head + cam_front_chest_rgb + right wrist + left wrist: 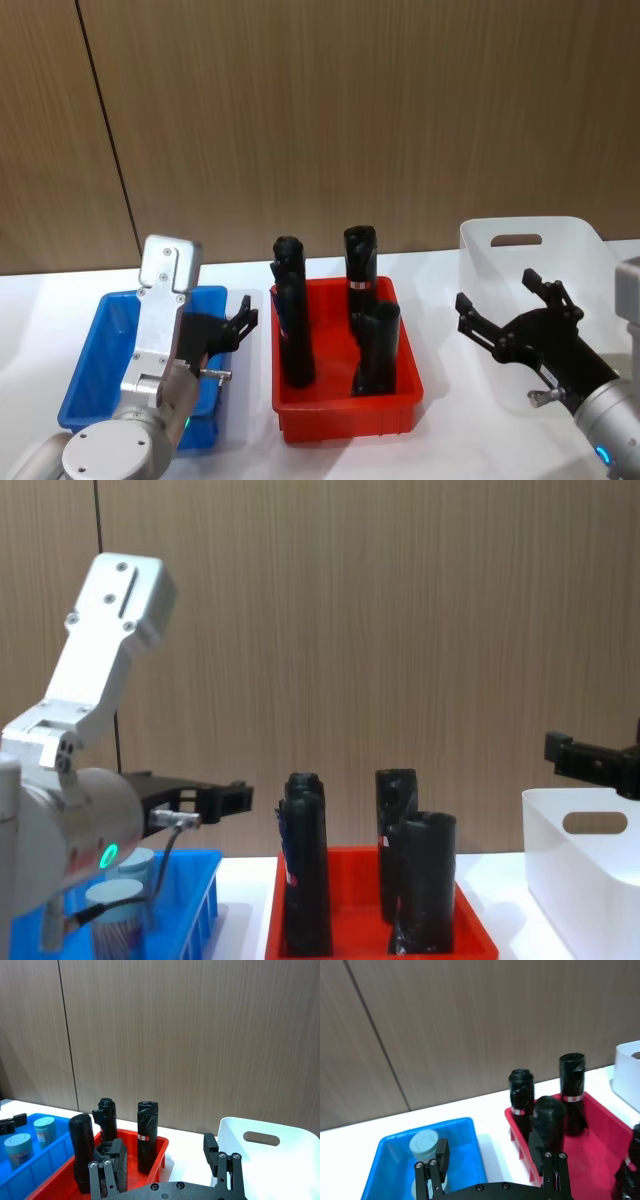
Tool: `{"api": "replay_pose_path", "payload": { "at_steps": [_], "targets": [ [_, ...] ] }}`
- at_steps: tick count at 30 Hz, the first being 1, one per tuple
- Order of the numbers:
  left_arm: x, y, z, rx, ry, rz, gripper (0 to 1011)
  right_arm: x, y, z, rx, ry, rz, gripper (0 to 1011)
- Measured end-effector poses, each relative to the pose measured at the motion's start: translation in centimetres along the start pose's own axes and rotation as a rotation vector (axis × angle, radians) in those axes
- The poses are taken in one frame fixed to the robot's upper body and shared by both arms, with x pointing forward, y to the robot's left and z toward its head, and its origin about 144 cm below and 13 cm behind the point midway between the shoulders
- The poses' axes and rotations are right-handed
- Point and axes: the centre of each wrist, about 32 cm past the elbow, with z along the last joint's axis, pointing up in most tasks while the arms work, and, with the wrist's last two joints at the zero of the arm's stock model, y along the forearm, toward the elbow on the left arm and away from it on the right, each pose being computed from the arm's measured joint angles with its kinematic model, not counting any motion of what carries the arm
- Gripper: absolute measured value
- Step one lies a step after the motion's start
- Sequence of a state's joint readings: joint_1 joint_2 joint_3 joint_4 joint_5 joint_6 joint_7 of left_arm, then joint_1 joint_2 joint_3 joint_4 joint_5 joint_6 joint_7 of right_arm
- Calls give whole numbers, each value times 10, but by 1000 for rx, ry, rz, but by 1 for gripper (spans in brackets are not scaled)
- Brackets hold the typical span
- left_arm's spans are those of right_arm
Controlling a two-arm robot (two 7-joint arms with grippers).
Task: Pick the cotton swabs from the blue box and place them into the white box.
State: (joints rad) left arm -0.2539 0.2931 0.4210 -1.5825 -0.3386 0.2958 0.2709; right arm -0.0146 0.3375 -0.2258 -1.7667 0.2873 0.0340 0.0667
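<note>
Two tubs of cotton swabs (44, 1129) stand upright in the blue box (105, 335), lids up, so their long axis is vertical. The left pincer (492, 1172) is held over the box's right edge, its fingers spread apart with nothing between them. In the chest view the tubs lie below the pincer and to its left, and one is partly hidden behind the wrist and its cable. The left arm is judged much the nearer. The right pincer (503, 300), likewise spread and empty, is held at the white box (530, 228). The red tray (345, 415) of black tubes (360, 265) stands between the boxes. A downward reach, shifted left, is judged to be needed.
</note>
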Motion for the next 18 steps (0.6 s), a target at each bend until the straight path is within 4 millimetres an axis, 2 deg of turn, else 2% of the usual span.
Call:
{"api": "replay_pose_path", "payload": {
  "at_steps": [18],
  "targets": [
    [14, 8, -11, 130, 104, 125, 1003, 0, 0, 0, 0, 0, 0, 1002]
  ]
}}
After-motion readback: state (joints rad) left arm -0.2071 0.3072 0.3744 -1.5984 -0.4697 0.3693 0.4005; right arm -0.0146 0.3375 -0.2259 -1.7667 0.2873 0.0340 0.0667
